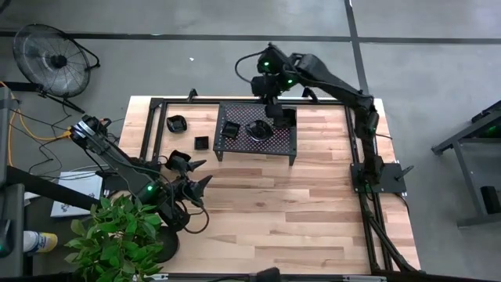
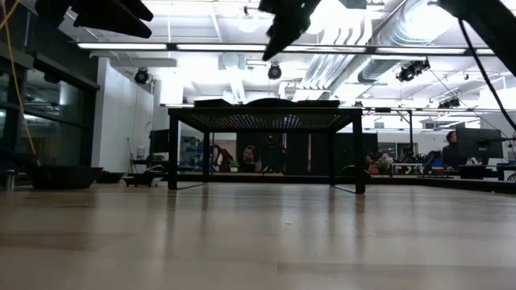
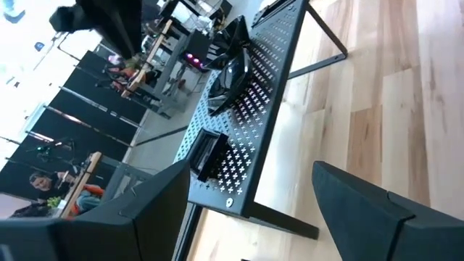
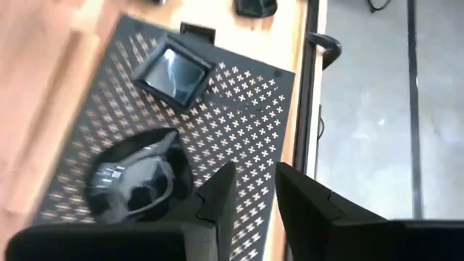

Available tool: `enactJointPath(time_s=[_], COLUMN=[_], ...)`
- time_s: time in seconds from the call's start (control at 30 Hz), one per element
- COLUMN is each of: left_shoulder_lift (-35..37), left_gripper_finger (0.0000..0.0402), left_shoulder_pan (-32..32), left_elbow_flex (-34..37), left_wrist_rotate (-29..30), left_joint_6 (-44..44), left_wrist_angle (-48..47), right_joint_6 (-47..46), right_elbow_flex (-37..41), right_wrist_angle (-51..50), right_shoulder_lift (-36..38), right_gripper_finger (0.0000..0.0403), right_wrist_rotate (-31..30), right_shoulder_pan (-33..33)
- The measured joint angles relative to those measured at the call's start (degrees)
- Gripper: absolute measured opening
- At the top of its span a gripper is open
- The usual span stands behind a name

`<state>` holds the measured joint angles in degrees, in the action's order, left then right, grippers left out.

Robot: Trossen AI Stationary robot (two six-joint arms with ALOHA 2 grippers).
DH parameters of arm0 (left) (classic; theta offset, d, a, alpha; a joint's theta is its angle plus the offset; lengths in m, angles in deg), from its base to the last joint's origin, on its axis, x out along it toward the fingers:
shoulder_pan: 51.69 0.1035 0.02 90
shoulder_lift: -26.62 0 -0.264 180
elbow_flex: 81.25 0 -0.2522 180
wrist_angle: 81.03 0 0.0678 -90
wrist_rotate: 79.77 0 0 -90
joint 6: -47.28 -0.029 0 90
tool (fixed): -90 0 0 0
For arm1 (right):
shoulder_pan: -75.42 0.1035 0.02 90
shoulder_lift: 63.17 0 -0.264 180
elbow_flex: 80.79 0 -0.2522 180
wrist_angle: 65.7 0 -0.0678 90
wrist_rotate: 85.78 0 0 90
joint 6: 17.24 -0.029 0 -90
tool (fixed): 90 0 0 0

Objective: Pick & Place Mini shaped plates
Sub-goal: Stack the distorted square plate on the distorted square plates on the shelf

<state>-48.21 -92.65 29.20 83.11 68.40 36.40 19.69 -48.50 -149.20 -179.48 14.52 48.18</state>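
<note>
Three plates (image 1: 257,130) sit on the mesh rack (image 1: 291,143), three wait at nine o'clock on the tabletop (image 1: 313,204); right gripper (image 1: 275,112) fingers part-open and empty, left gripper (image 1: 200,174) wide, empty.

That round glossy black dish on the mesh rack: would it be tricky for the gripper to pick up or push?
The round dish looks rigid and glossy, so the fingers may slip on it. It sits low and wide on the mesh rack, so tipping seems unlikely; a push would probably slide it. Its shine suggests ceramic or glass, possibly chippable.

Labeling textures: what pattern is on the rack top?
Black rack with rows of small cross-shaped cutouts; right wrist view.
</note>
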Motion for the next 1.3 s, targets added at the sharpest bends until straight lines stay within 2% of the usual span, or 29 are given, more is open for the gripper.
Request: enactJointPath(time_s=[0.1, 0.23, 0.37, 0.47, 0.57, 0.73, 0.83, 1.03, 1.17, 1.3], left_shoulder_lift=[0.1, 1.7, 5.5, 9.5, 13.6, 16.6, 16.4, 13.2, 10.4, 7.3], left_gripper_finger=[0.0285, 0.0285, 0.0285, 0.0285, 0.0285, 0.0285, 0.0285, 0.0285, 0.0285, 0.0285], left_shoulder_pan=[2.6, 9.6, 17.8, 23.5, 29.6, 39.2, 42.1, 42.8, 42.8, 42.8], left_elbow_flex=[0.0, 0.0, 0.0, 0.0, 0.0, 0.0, 0.0, 0.0, 1.1, 3.5], left_wrist_rotate=[-1.3, -7.6, -16.7, -26.7, -36.0, -52.5, -57.7, -58.5, -60.0, -60.0], left_joint_6=[0.2, -1.2, -8.2, -12.3, -13.3, -9.0, -4.4, 2.1, 5.7, 10.2], left_wrist_angle=[-1.2, -3.2, -4.2, -4.3, -5.8, -8.1, -10.3, -15.5, -15.0, -15.2], right_joint_6=[-4.2, -8.1, -11.1, -13.1, -15.3, -17.7, -20.1, -29.3, -34.9, -40.3], right_elbow_flex=[0.0, 0.0, 0.0, 1.0, 5.2, 18.7, 29.4, 52.6, 66.3, 76.6], right_wrist_angle=[-2.0, -4.9, -8.3, -11.1, -11.4, -8.0, -2.6, 13.3, 24.5, 32.4], right_shoulder_lift=[3.0, 6.5, 9.0, 10.6, 12.8, 18.5, 24.0, 36.3, 43.9, 49.9], right_gripper_finger=[0.0088, 0.0083, 0.0083, 0.0083, 0.0083, 0.0083, 0.0083, 0.0083, 0.0083, 0.0083], right_wrist_rotate=[1.4, 2.1, 1.0, -1.5, -3.5, -9.0, -12.9, -19.9, -21.4, -22.7], right_shoulder_pan=[0.0, 0.3, 1.6, 3.4, 5.9, 10.7, 13.3, 18.4, 22.9, 28.2])
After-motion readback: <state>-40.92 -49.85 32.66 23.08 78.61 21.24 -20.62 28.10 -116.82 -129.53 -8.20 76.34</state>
